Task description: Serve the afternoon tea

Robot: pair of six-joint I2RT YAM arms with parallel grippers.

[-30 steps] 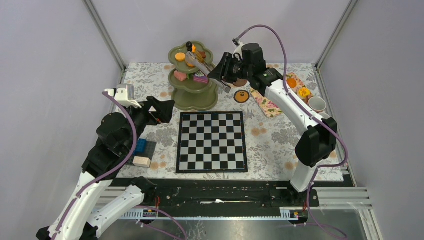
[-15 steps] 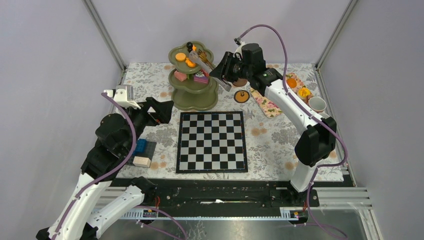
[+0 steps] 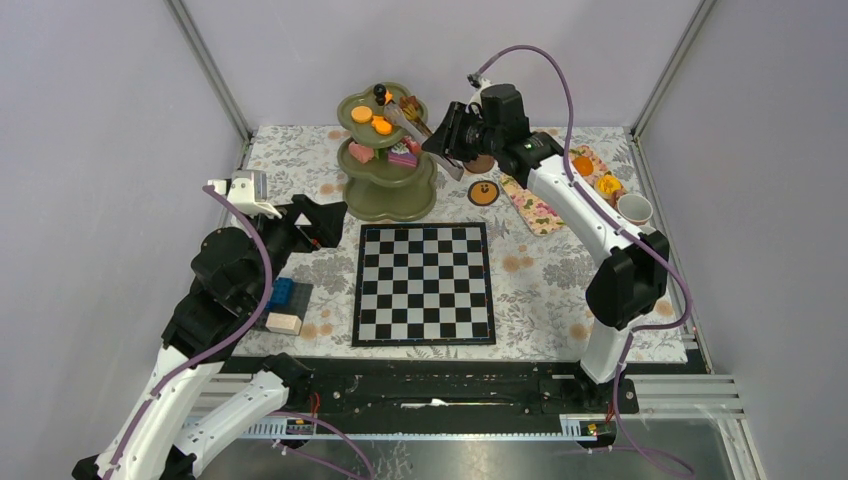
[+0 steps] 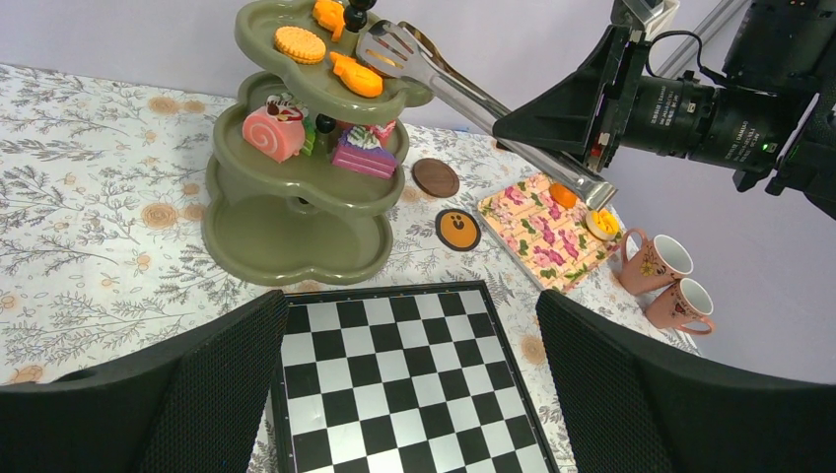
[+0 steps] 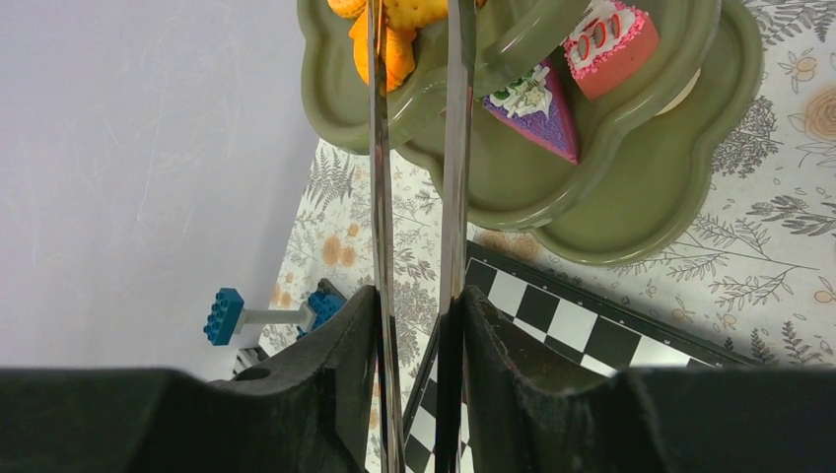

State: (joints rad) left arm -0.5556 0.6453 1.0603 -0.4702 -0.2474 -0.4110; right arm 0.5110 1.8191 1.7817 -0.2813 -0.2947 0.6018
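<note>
The olive-green three-tier stand (image 3: pixel 385 195) stands at the back of the table. Its top tier holds orange pastries (image 4: pixel 294 42). On the middle tier lie a pink roll (image 4: pixel 273 133) and a purple cake slice (image 4: pixel 363 156). My right gripper (image 3: pixel 450 140) is shut on metal tongs (image 4: pixel 473 94). The tongs' tips hover over the top tier's right edge and look empty. In the right wrist view the tongs (image 5: pixel 453 148) run between my fingers (image 5: pixel 513 340) toward the stand (image 5: pixel 592 197). Two pink cups (image 4: pixel 656 264) sit at the right. My left gripper (image 4: pixel 411 325) is open beside the chessboard's far-left corner.
A chessboard (image 3: pixel 425 283) fills the table's middle. A floral tray (image 3: pixel 540 210) with orange pastries (image 3: pixel 608 184) lies at the right, with two brown round biscuits (image 4: pixel 435 177) on the cloth beside it. Blue and beige blocks (image 3: pixel 283 300) sit by the left arm.
The right arm has moved the tongs only a little to the right over the top tier. An orange pastry stays on the tier. The left arm is still.
</note>
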